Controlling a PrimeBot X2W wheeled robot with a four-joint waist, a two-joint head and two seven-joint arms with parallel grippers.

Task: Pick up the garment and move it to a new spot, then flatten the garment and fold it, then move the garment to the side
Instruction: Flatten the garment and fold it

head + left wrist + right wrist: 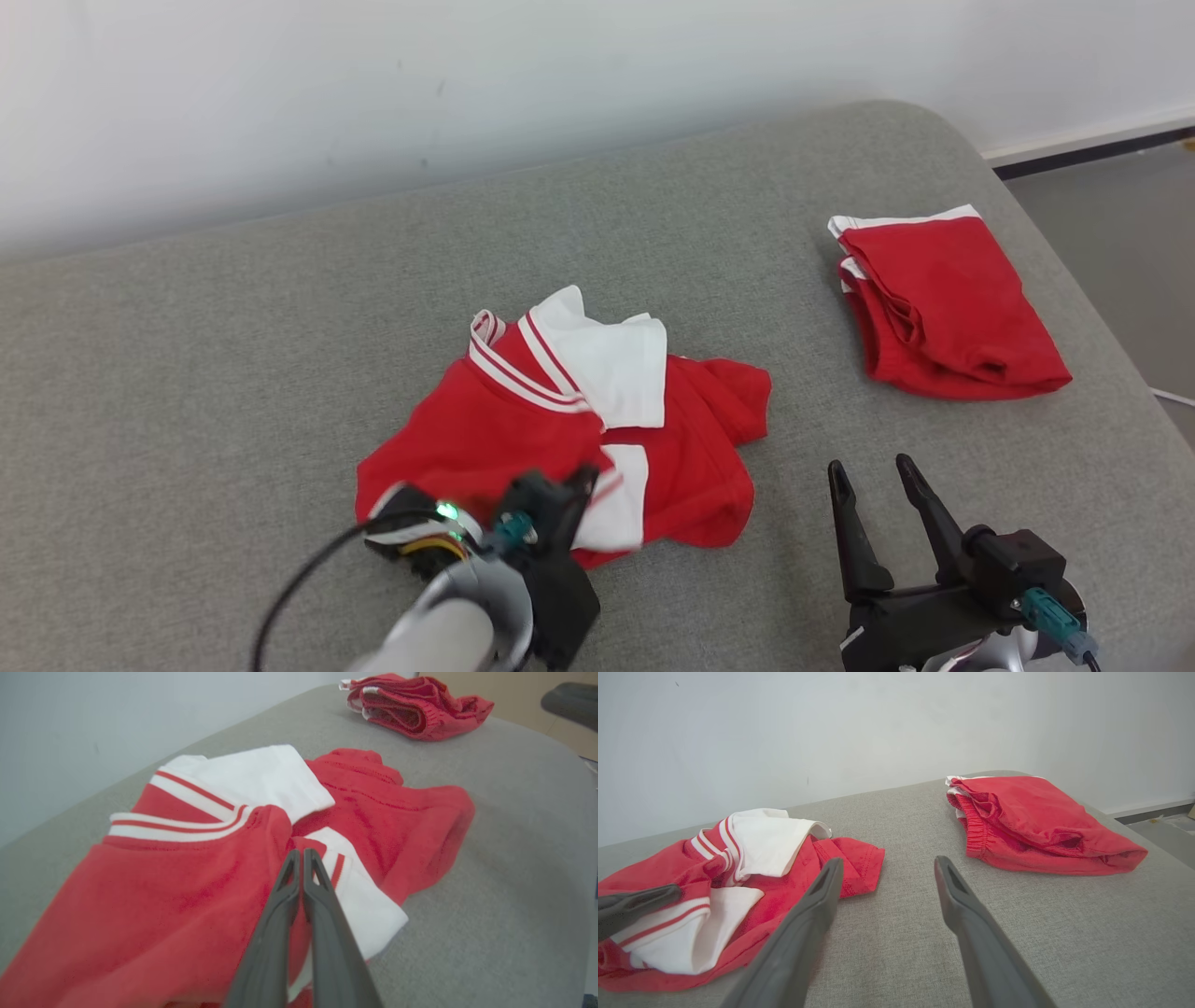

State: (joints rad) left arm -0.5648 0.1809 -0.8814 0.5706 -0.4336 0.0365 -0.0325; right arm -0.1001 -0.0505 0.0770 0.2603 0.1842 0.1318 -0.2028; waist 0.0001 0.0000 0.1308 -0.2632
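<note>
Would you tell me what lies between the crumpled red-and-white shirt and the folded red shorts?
Only bare grey upholstery separates the shirt from the shorts, clearest in the head view.

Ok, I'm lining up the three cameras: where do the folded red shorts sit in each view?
Head view: folded red shorts, upper right.
Left wrist view: shorts at top edge, right of centre.
Right wrist view: shorts right of centre, mid-height.
Shared landmark: crumpled red-and-white shirt, left of the shorts in every view.

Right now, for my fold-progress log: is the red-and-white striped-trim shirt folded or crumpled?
Crumpled: the red-and-white striped-trim shirt lies in an uneven heap on the grey fabric surface, white parts flopped across its red body.
</note>
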